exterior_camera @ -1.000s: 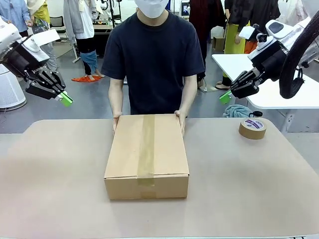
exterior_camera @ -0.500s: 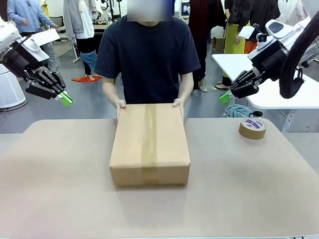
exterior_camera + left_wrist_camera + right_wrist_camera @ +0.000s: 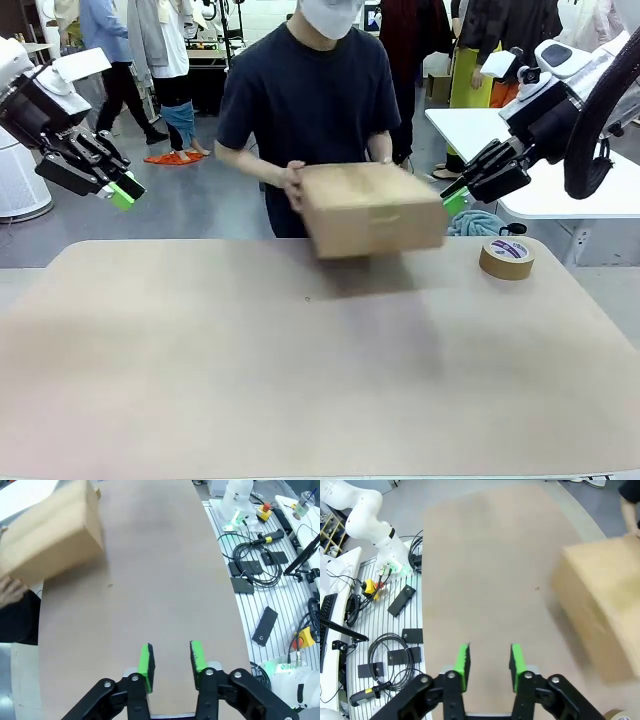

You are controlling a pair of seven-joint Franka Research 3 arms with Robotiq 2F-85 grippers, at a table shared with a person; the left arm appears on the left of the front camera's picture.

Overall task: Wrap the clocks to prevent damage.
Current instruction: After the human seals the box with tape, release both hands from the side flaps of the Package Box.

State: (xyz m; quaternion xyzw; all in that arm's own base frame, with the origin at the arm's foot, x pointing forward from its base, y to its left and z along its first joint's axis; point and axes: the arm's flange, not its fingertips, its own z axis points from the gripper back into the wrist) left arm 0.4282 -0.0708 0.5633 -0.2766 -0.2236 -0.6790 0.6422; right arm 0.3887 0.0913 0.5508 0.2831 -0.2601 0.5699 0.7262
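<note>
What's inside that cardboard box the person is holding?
The cardboard box is closed, so its contents are hidden. The person's hand holds it above the table.

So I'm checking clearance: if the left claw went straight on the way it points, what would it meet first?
Probably the bare table top. The left claw stands open and empty; the cardboard box in the person's hand lies off to the side, though depth is unclear.

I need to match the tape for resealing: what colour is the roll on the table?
Light brown, with a dark printed label on top; the roll of tape shows best in the front view.
</note>
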